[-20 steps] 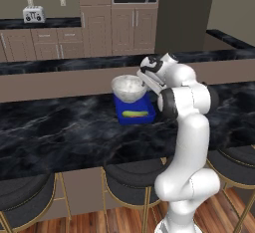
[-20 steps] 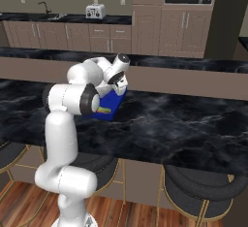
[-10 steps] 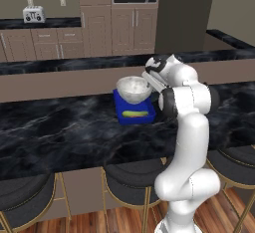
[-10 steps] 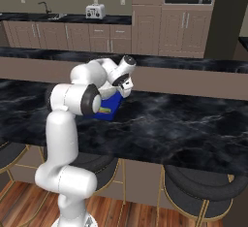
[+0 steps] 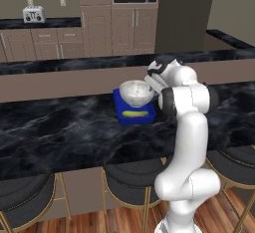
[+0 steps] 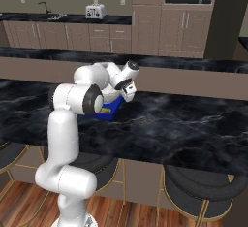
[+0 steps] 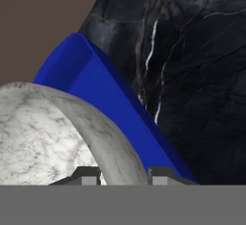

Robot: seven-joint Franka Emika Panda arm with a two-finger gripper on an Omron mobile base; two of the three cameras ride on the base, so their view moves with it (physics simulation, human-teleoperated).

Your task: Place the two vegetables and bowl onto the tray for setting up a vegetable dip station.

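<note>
While end effector (image 7: 123, 173) grips bowl (image 5: 136, 92), yellow-green vegetable (image 5: 135, 113) lies in tray (image 5: 123, 118).

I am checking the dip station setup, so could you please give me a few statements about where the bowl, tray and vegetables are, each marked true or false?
1. The gripper is closed on the rim of the bowl. True.
2. The bowl sits on the bare counter, far from the tray. False: it is held over the blue tray.
3. A yellow-green vegetable lies in the tray. True.
4. The tray is red. False: it is bright blue.
5. A toaster stands on the back counter. True.
</note>
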